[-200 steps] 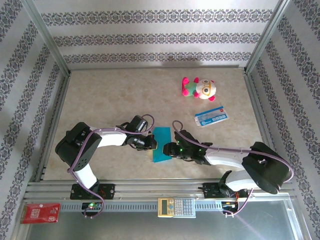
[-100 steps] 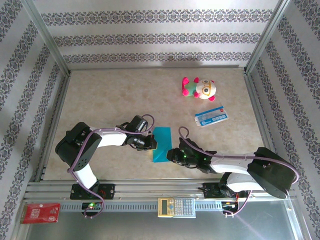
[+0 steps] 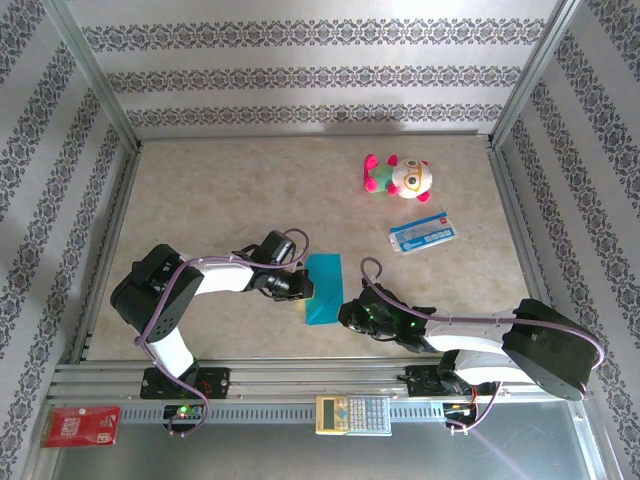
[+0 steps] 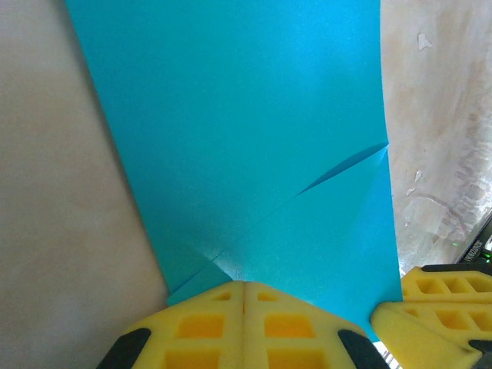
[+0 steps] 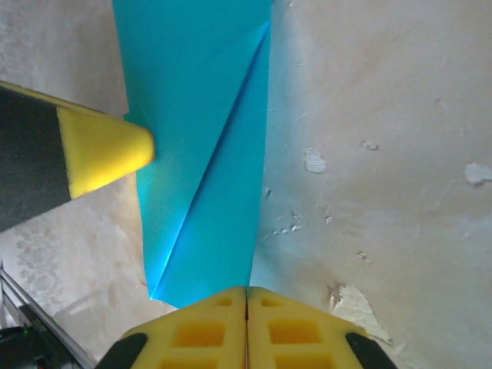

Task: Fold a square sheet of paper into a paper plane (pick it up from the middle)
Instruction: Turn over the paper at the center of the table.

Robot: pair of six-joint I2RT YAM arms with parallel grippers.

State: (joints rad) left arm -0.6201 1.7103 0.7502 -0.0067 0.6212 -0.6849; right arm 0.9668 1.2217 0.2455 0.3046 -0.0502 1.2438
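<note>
Plain teal-blue sheet of paper [image 3: 323,288], folded into a narrow oblong, lying flat on the tabletop near the front middle, running front to back, showing diagonal creases.

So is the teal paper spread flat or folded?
Folded. From above the teal paper is a narrow strip, not a square; both wrist views show a diagonal flap edge across it.

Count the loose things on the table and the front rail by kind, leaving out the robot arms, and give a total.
Teal folded paper: 1
Plush toy: 1
White-and-blue printed card: 1
Calculator: 1
Red packet: 1
Total: 5
</note>
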